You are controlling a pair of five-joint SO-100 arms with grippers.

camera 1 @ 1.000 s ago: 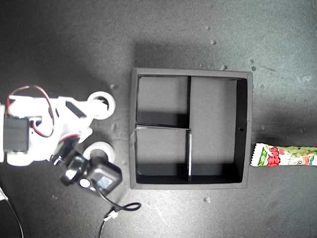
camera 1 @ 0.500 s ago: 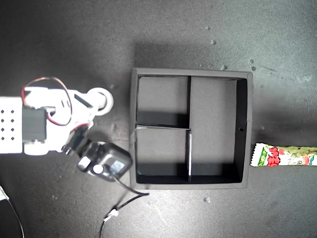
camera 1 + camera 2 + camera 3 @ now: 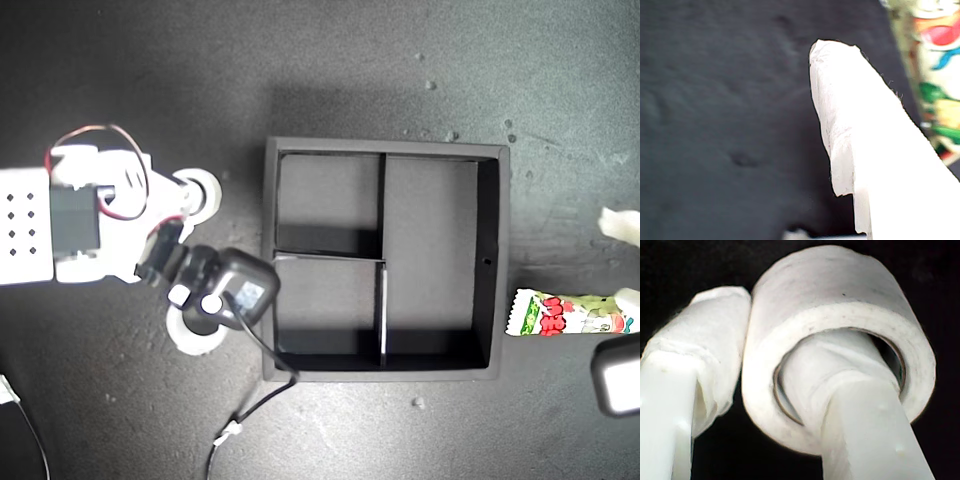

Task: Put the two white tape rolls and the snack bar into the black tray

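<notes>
**Desk:** What has each claw got?

**Me:** My second gripper (image 3: pixel 198 192) (image 3: pixel 765 340) is clenched on a tape roll (image 3: pixel 207 186) (image 3: pixel 840 295). One finger (image 3: pixel 850 405) goes through the hole and the other presses the outside of the wall. That is on the exterior view's left, just left of the tray (image 3: pixel 388 148) and level with its far small compartment.

**Desk:** And the first?

**Me:** My first gripper (image 3: pixel 622 262) shows at the exterior view's right edge with its two white tips spread wide and nothing between them. The nearer tip is just beside the snack bar (image 3: pixel 565 315) (image 3: pixel 935 75) — I cannot tell if it touches. The wrist view shows only one finger (image 3: pixel 865 150) over the dark table (image 3: pixel 150 80).

**Desk:** Count for me.

**Me:** Two tape rolls: the held one, and the other roll (image 3: pixel 193 340) flat on the table near the tray's near-left corner, half hidden under the second arm's camera. One snack bar, lying just right of the tray, its crimped end close to the wall. One tray, with three compartments — two small, one long.
</notes>
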